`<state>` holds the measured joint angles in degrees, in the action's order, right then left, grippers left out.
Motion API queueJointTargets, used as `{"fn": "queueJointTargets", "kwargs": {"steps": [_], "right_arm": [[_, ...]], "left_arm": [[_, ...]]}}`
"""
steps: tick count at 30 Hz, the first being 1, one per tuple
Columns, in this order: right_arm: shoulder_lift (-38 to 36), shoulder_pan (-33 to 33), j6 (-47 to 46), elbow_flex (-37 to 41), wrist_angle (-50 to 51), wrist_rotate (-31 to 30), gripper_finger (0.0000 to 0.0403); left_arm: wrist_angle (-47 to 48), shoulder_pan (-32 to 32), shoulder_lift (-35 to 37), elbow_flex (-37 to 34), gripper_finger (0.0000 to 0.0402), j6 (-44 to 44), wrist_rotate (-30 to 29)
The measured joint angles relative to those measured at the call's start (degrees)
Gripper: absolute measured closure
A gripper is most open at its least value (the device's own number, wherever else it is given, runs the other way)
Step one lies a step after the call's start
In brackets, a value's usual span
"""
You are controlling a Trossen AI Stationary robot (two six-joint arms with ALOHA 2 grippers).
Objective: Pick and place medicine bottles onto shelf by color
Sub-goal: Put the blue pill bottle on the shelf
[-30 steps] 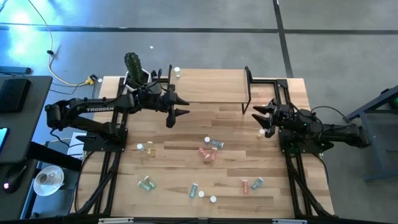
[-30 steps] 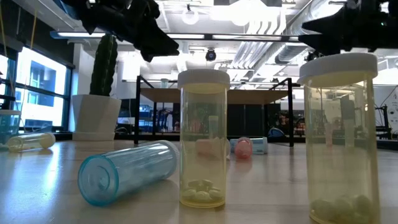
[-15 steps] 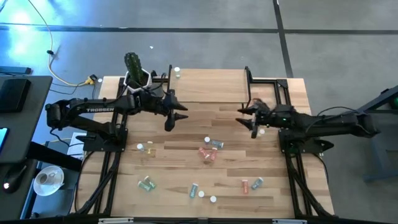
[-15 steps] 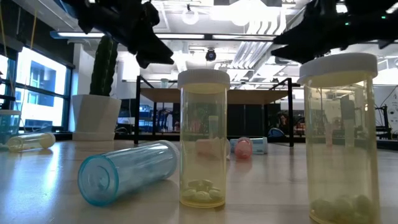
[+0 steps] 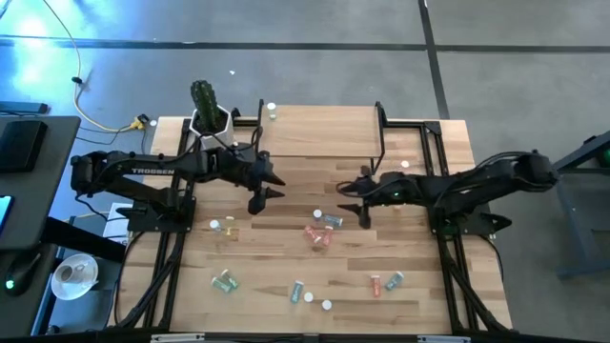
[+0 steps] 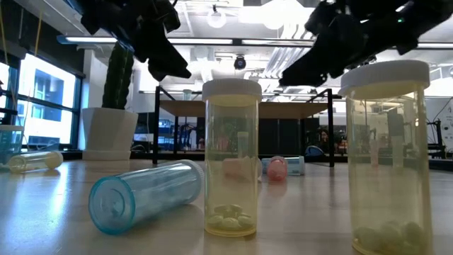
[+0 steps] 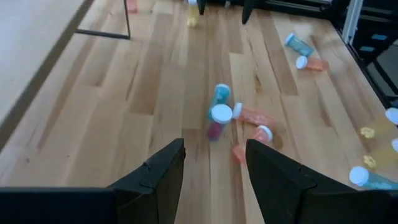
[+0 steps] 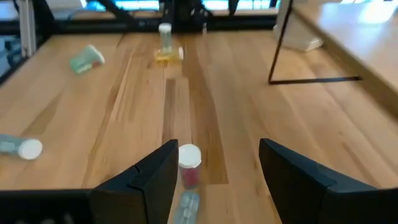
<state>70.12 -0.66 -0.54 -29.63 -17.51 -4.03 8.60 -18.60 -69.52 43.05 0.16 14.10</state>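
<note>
Several small white-capped medicine bottles lie on the table. A teal one (image 5: 331,220) and pink ones (image 5: 316,234) are clustered at the middle; they also show in the left wrist view (image 7: 219,104). The light-wood shelf (image 5: 324,131) stands at the far edge with one bottle (image 5: 272,110) on its far left corner. My left gripper (image 5: 273,187) is open and empty above the table, left of the cluster. My right gripper (image 5: 351,198) is open and empty just right of the cluster, and a pink bottle (image 8: 188,163) shows between its fingers, untouched.
A cactus in a white pot (image 5: 205,112) stands at the shelf's left end. A yellow bottle (image 5: 225,229), a green one (image 5: 226,281), a teal one (image 5: 298,291) and an orange one (image 5: 376,283) lie nearer the front edge. Two upright bottles (image 6: 231,159) stand close to the low camera.
My right gripper has reached well toward the table's left, from beside the shelf's right leg to the middle cluster of bottles. My left gripper has moved a little toward the near edge. No bottle has moved.
</note>
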Motion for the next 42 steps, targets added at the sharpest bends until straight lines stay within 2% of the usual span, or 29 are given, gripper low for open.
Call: {"fn": "queueJointTargets", "kwargs": {"steps": [8, 15, 22, 42], "right_arm": [[12.0, -0.3, 2.1, -6.0, -0.9, 0.2, 0.0187], [19.0, -0.3, 3.6, -10.8, -0.8, 4.4, 0.0187], [23.4, -0.2, 3.6, -13.1, -0.8, 6.7, 0.0187], [29.5, -0.2, 3.5, -13.5, -3.5, 6.2, 0.0191]], "left_arm": [[1.0, 1.1, 0.0, 0.0, 0.0241, 0.0, -6.9], [2.3, 1.1, 0.0, 0.0, 0.0241, 0.0, -7.5], [2.6, 1.1, 0.0, 0.0, 0.0241, 0.0, -7.5], [2.4, 1.1, 0.0, 0.0, 0.0241, 0.0, -7.5]]}}
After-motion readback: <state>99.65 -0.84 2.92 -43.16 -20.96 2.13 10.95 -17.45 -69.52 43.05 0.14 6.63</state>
